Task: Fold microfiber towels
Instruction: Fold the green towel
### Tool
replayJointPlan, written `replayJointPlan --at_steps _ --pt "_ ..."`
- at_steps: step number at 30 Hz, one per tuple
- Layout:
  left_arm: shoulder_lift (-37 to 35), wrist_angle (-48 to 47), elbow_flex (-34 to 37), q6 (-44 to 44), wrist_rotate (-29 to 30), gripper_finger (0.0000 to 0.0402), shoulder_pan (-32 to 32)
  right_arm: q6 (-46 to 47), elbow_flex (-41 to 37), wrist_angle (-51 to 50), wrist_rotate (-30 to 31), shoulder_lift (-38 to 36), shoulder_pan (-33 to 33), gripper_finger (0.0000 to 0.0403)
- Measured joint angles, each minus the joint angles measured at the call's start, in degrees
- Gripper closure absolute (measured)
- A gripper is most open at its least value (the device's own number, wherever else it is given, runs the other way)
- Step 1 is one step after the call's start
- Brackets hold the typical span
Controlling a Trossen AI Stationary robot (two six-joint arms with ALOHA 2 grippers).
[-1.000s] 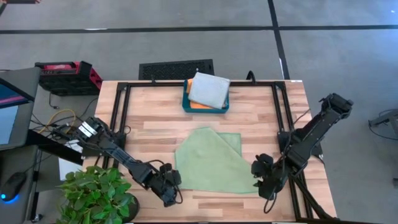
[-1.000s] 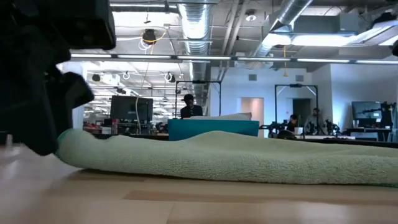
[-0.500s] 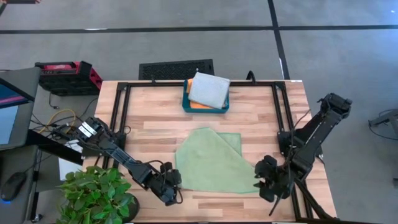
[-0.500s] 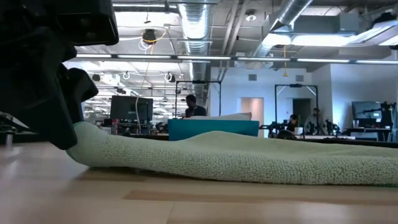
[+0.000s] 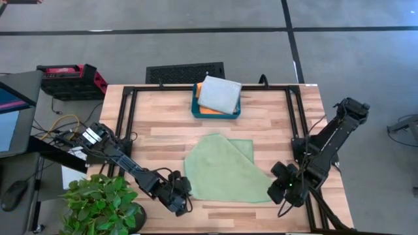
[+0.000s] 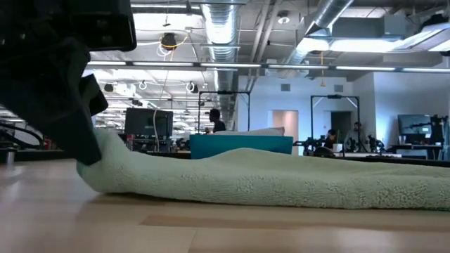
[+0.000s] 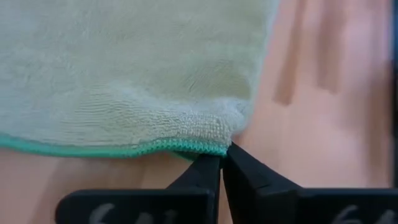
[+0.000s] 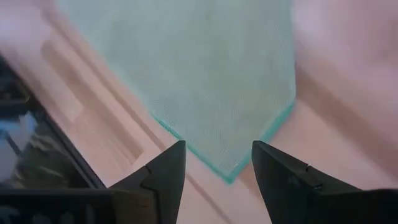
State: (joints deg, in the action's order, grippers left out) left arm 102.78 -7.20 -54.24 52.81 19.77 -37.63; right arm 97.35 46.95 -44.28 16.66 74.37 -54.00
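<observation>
A light green towel (image 5: 225,170) lies spread on the near middle of the wooden bench (image 5: 163,130), partly folded, with one flap turned over along a diagonal. The left gripper (image 5: 180,198) sits low at the towel's near left corner, its fingers (image 7: 205,171) pressed together and pinching the teal-stitched hem right at that corner. In the low view the corner is drawn up a little off the bench surface against the dark gripper body, while the rest of the cloth lies flat.

The right gripper (image 5: 279,190) is at the towel's near right corner. Its fingers (image 8: 166,168) are spread wide, one on each side of the pointed corner tip, and the corner lies flat on the bench between them without being gripped.

At the far middle of the bench stands a teal tray (image 5: 215,112). A pale grey folded towel (image 5: 219,94) rests on top of it, with an orange towel (image 5: 200,109) showing beneath at the tray's left edge.
</observation>
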Motion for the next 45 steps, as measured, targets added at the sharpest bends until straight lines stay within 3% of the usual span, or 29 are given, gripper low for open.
replayJointPlan --at_steps 7,34,45 --pt "-0.96 4.53 -0.02 0.21 -1.55 0.0401 -0.55 15.60 -8.28 3.94 -6.26 0.00 0.02 0.0196" --pt "-3.98 5.92 -0.02 1.50 -2.55 0.0401 -0.70 14.97 -21.99 26.88 -6.99 -0.39 0.50 0.0196" --pt "-3.93 7.27 -0.02 0.83 -2.58 0.0401 -0.70 6.66 -22.28 31.27 -8.40 -0.07 2.52 0.0197"
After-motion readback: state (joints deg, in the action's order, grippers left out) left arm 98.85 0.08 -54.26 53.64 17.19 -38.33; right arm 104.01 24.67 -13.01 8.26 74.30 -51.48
